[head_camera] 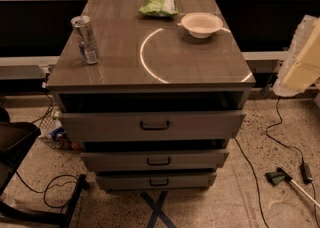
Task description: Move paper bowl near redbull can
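Note:
The paper bowl is small, round and white. It stands upright at the back right of the grey cabinet top. The redbull can is a slim silver-and-blue can. It stands upright near the top's left edge, well apart from the bowl. My gripper is a pale cream shape at the right edge of the view. It hangs off the cabinet's right side, to the right of the bowl and nearer to me, touching nothing.
A green snack bag lies at the back of the top, just left of the bowl. The cabinet has three drawers pulled slightly open. Cables and a tool lie on the floor at right. A dark chair base stands at left.

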Controlling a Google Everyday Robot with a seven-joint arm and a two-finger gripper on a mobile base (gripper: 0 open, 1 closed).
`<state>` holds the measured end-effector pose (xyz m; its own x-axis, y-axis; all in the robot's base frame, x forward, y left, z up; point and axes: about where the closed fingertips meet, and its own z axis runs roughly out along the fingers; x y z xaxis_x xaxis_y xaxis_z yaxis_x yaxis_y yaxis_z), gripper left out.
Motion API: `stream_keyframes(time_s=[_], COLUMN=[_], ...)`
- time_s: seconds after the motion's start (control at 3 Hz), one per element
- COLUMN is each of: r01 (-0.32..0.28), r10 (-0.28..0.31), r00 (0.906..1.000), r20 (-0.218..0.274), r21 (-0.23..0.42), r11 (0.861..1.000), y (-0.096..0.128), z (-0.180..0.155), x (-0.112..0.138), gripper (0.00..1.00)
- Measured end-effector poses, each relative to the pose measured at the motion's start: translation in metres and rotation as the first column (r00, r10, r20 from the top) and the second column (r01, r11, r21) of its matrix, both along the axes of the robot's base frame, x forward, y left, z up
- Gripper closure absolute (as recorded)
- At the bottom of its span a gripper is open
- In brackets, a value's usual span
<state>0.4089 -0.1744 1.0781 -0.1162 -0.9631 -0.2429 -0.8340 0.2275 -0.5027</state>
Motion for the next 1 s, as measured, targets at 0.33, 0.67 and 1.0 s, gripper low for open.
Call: stream_keyframes(time_s=[0.33,0.67,1.0], r01=[0.0,0.033,0.113], r10=[0.0,-0.032,-0.107], r00=[1.0,0.9957,0.963], r20=[0.0,0.087,0.247], r21=[0.0,-0.002,-0.011], r11=[1.0,0.999,0.994], y=[0.0,-0.008,-0.027], z=[0.0,0.006,0.02], x=[0.0,0.027,0.096], gripper=[0.0,0.0,0.0])
